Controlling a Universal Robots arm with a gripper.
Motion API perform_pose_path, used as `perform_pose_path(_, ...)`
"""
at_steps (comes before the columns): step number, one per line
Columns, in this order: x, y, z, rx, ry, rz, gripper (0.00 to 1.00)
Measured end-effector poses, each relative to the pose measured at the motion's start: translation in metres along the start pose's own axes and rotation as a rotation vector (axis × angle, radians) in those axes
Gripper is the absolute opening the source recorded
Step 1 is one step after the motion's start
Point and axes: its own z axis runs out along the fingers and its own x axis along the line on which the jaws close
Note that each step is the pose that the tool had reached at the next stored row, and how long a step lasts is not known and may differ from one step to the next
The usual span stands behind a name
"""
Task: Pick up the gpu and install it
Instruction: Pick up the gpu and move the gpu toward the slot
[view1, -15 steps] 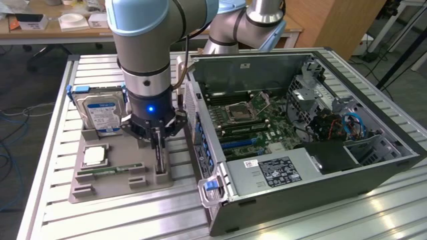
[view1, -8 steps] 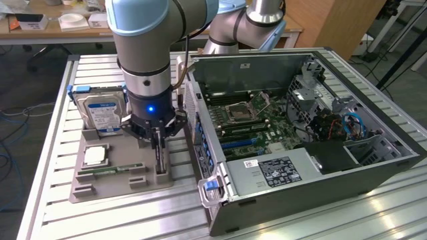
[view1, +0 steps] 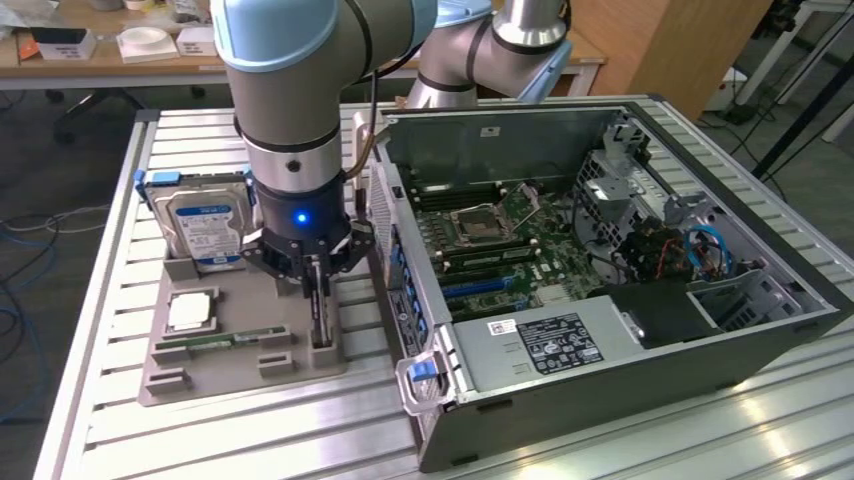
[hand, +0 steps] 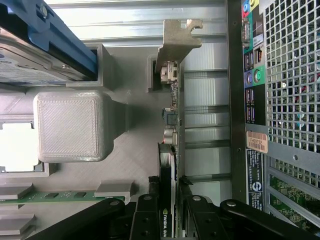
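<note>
My hand (view1: 316, 272) clenches the thin black gpu (hand: 171, 125), which stands upright in the grey plastic tray (view1: 220, 375) beside the open black computer case (view1: 641, 400) on the ribbed aluminium surface (view1: 200, 435); a wooden desk (view1: 134, 70) stands beyond the case.

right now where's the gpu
Exterior view's left: the gpu stands on edge in the grey tray, beside the case, gripped by the end effector.

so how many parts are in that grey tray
4: a hard drive standing at the far end, a processor chip lying flat, a memory stick in front, a graphics card on edge beside the case, in the claw. The arm may hide more.
</note>
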Motion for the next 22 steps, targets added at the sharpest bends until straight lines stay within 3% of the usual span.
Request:
perform_pose_path(9,0.000,0.0001,-0.0020,-0.0001,-0.0001,0.000,0.26)
perform_pose_path(22,0.000,0.0003,-0.0132,-0.0001,0.0000,0.000,0.26)
